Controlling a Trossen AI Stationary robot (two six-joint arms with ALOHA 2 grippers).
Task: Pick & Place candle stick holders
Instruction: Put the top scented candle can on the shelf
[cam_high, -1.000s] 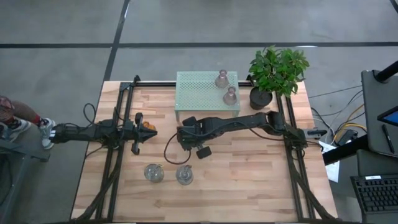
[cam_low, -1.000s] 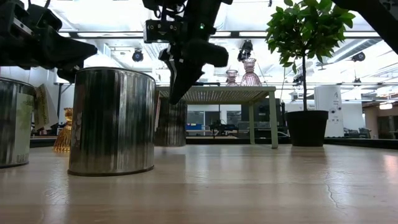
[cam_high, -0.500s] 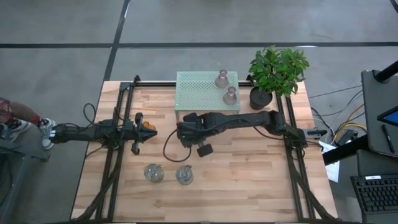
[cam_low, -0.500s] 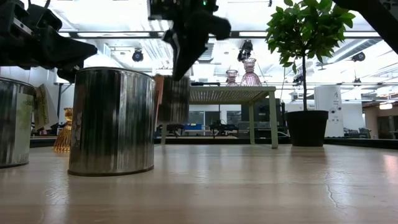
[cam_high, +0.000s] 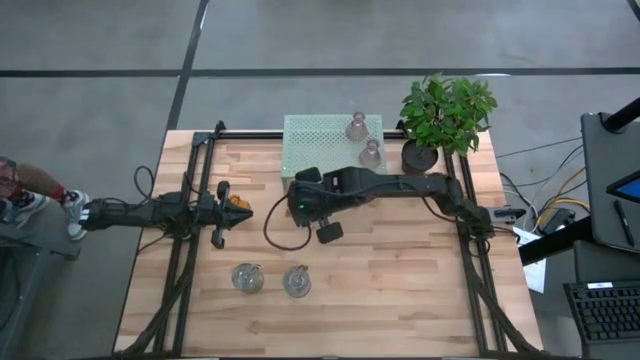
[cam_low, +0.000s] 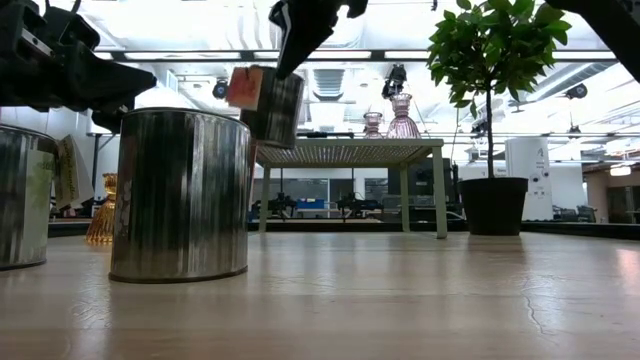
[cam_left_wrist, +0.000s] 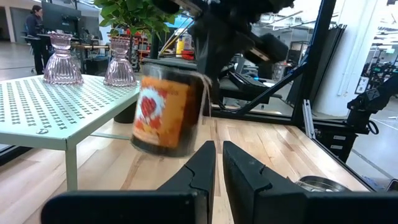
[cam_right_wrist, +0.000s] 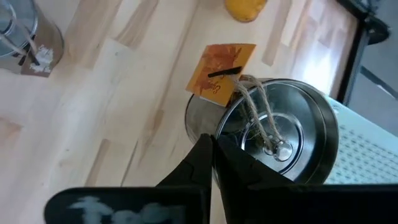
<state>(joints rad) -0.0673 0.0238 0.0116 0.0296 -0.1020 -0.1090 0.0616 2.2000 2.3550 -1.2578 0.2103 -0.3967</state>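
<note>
- Right gripper (cam_high: 297, 203) sits just beside the pale green mesh shelf (cam_high: 320, 145), at its near edge.
- 2 pink holders (cam_high: 363, 139) stand on the shelf.
- 2 silvery jars (cam_high: 271, 280) stand near the table's front.
- Left gripper (cam_high: 222, 213) is above the amber holder (cam_high: 238, 202).
- Potted plant (cam_high: 443, 118) stands right of the shelf.

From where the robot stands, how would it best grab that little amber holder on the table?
The amber holder stands upright, bottle-shaped, wide at the foot and narrower above, so the narrow upper part looks like the best place to pinch. The left gripper is above it and could come down and in level from the side. The right gripper is busy, carrying the tagged jar.
</note>
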